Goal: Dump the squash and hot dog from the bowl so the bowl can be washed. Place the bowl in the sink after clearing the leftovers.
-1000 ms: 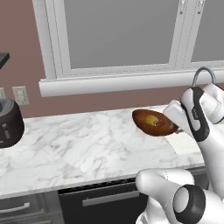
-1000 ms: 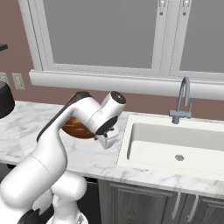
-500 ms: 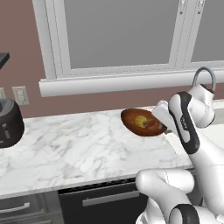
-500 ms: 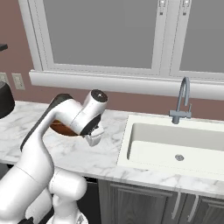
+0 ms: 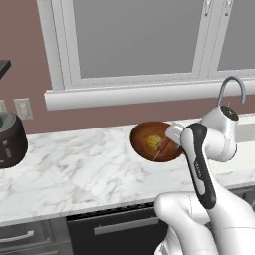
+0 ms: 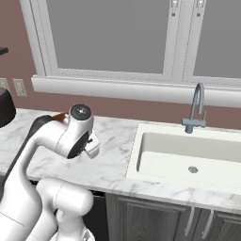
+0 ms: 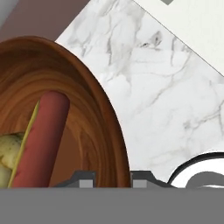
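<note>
My pincer (image 7: 113,178) is clamped on the rim of the bowl (image 5: 149,141), holding it tipped above the worktop (image 5: 74,169). Inside, the hot dog (image 7: 40,140) lies beside the squash (image 5: 154,143). Farther off to the arm's right, the sink (image 6: 188,160) waits.

Home kitchen: marble counter (image 5: 74,174), white sink (image 6: 188,157) w/ gooseneck faucet (image 6: 197,106), window (image 6: 108,37), base cabinets (image 6: 155,219).
</note>
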